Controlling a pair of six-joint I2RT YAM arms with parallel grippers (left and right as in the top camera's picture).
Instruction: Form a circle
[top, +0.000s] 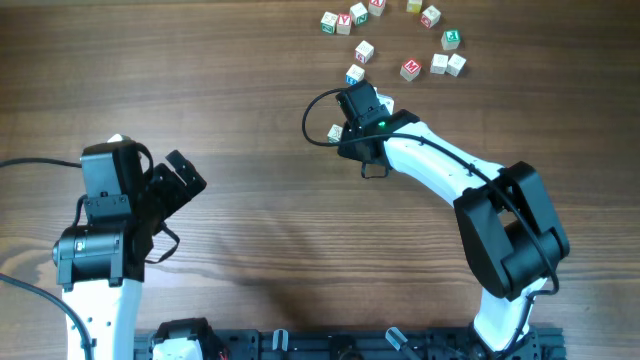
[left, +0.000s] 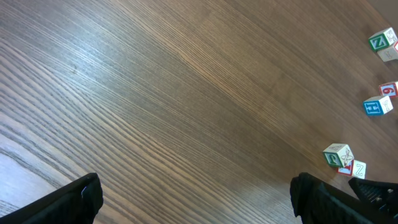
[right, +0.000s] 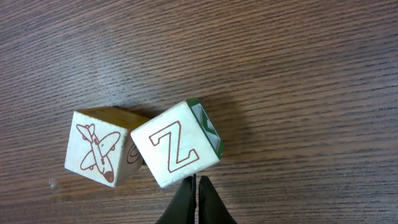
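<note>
At the far left, the left arm (top: 100, 240) is folded back near its own base. The left gripper (top: 185, 178) is spread wide and holds nothing; its wrist view shows only bare table (top: 250, 90) between the fingers. It appears to have no part in the present step. Toward the middle, the right arm (top: 450, 165) reaches forward and to the left, low across the table, with its wrist turned down. The right gripper (right: 199, 191) has its jaws pressed fully together and grasps nothing. Its joined tips sit at the lower edge of the Z cube (right: 179, 152), touching it or very nearly. That cube is skewed and leans against the aeroplane cube (right: 94, 151) just to its left. From this the step looks like nudging stray cubes with the closed tips, not lifting them. Further right and toward the far edge lies the circle (top: 439, 64), so far only two whitish cubes side by side and the red M cube (top: 411, 69) apart from them, with other cubes strewn loosely behind it. The task seems well short of done. The next move probably calls for a slow, steady push of the Z cube toward those cubes, with the tips kept centred on its face so it does not spin off or drag its neighbour askew.
</note>
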